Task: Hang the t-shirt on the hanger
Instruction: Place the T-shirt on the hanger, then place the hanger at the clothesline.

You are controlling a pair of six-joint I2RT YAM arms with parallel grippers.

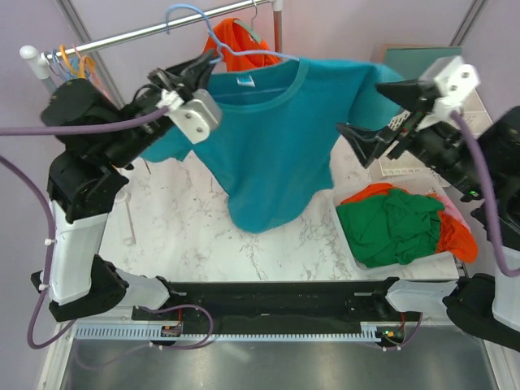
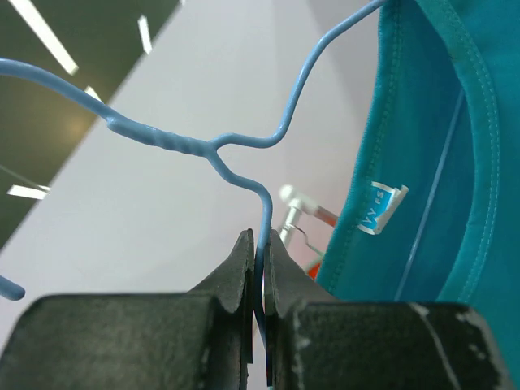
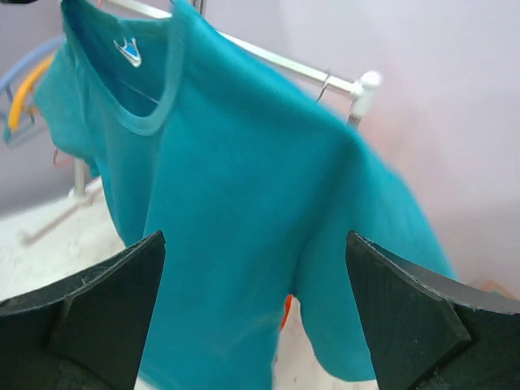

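The teal-blue t-shirt (image 1: 276, 138) hangs in the air over the table on the pale-blue hanger (image 1: 244, 54), whose wire runs through its neck. My left gripper (image 1: 207, 61) is shut on the hanger wire just below the hook; in the left wrist view the wire (image 2: 244, 175) runs up from between the closed jaws, with the shirt collar and label (image 2: 382, 207) to the right. My right gripper (image 1: 370, 114) is open and empty beside the shirt's right sleeve. In the right wrist view the shirt (image 3: 244, 203) fills the space beyond the spread fingers (image 3: 106, 301).
A clothes rail (image 1: 146, 32) runs across the back with an orange t-shirt (image 1: 240, 41) hanging on it and spare hangers (image 1: 69, 63) at its left end. A tray (image 1: 349, 244) at the right holds a dark green garment (image 1: 394, 227) and orange cloth (image 1: 459, 240).
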